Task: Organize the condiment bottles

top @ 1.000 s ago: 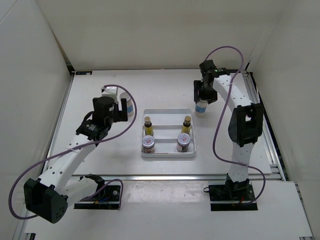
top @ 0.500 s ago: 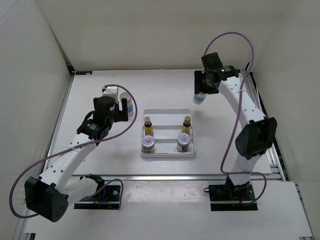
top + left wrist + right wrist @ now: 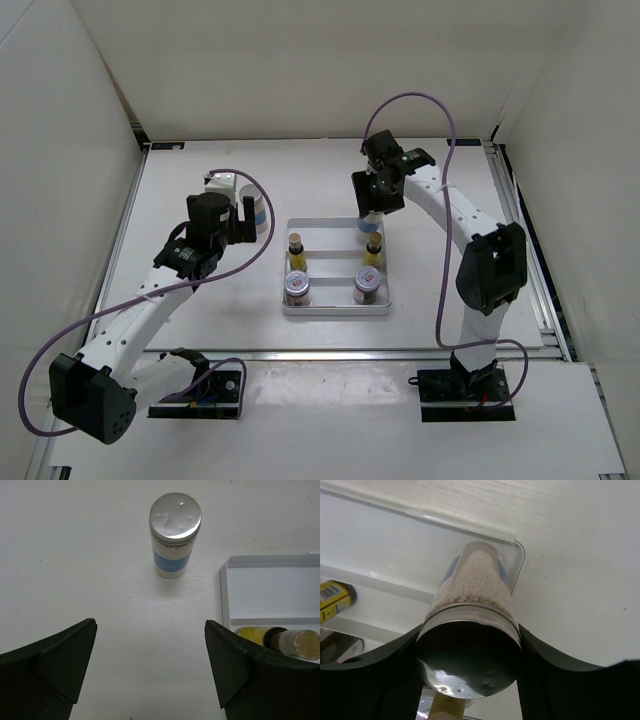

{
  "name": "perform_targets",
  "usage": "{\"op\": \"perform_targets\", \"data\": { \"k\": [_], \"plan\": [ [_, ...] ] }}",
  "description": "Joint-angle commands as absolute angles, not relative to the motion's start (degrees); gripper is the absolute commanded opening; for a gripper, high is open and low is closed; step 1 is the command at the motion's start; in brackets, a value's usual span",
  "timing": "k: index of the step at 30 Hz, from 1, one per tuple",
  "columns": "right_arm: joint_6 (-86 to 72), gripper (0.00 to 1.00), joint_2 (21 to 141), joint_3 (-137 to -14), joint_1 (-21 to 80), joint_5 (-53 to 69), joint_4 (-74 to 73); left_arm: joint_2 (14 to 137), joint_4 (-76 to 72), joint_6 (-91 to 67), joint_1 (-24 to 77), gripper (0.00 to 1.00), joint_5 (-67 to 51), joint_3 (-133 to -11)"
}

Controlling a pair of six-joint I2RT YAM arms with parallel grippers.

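Note:
My right gripper (image 3: 372, 198) is shut on a white blue-banded bottle (image 3: 476, 587) and holds it by its grey cap, above the far right corner of the white tray (image 3: 335, 240). Two yellow tan-capped bottles (image 3: 296, 246) (image 3: 373, 247) and two silver-lidded jars (image 3: 296, 288) (image 3: 365, 286) stand in the tray. A second white blue-banded bottle (image 3: 175, 535) stands on the table left of the tray. My left gripper (image 3: 150, 670) is open just short of it, with nothing between its fingers.
The tray's left rim (image 3: 224, 587) lies close to my left gripper's right finger. White walls close in the table on the left, back and right. A purple cable loops from each arm.
My right arm has swung left with the white bottle, from the table's far right to above the tray's far right corner. The left arm has not moved.

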State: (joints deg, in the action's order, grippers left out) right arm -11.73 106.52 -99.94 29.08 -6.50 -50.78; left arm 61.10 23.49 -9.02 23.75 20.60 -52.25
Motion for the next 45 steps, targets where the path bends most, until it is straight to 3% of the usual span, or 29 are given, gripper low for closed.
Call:
{"op": "perform_targets", "data": {
  "k": [1,3,7,10,13,16,17,22,33,45],
  "plan": [
    [-11.87,0.18,105.29,-100.55,28.74,-5.89,-48.25,60.91,22.50,-9.32,23.99,1.00,21.09,-54.40],
    [-11.87,0.22,106.00,-100.55,28.74,-6.50,-48.25,61.44,22.50,-9.32,23.99,1.00,21.09,-54.40],
    [-11.87,0.41,108.11,-100.55,28.74,-6.50,-48.87,61.44,23.03,-9.32,23.99,1.00,21.09,-54.40],
    [-12.92,0.63,107.58,-99.84,28.74,-6.50,-48.87,61.44,23.03,-9.32,23.99,1.00,21.62,-54.40],
    [-13.45,0.70,106.44,-99.84,28.74,-7.21,-48.87,61.44,23.03,-9.32,23.99,1.00,21.62,-53.88],
    [-13.45,0.88,105.21,-101.42,28.74,-7.21,-50.00,61.44,23.03,-9.32,23.99,1.00,21.62,-53.88],
    [-13.45,1.00,105.21,-102.90,28.74,-7.73,-50.53,61.44,23.03,-9.32,23.99,1.00,21.62,-53.88],
    [-11.95,1.00,98.54,-104.15,29.27,-6.94,-50.54,65.64,27.06,-10.63,23.99,1.00,22.32,-62.82],
    [-11.43,1.00,81.31,-96.42,29.27,-8.34,-50.44,91.65,36.38,-12.92,16.44,1.00,11.35,-89.80],
    [-11.95,1.00,71.20,-86.31,29.27,-7.65,-52.21,104.05,39.29,-13.97,12.84,1.00,0.63,-92.29]
  ]
}}
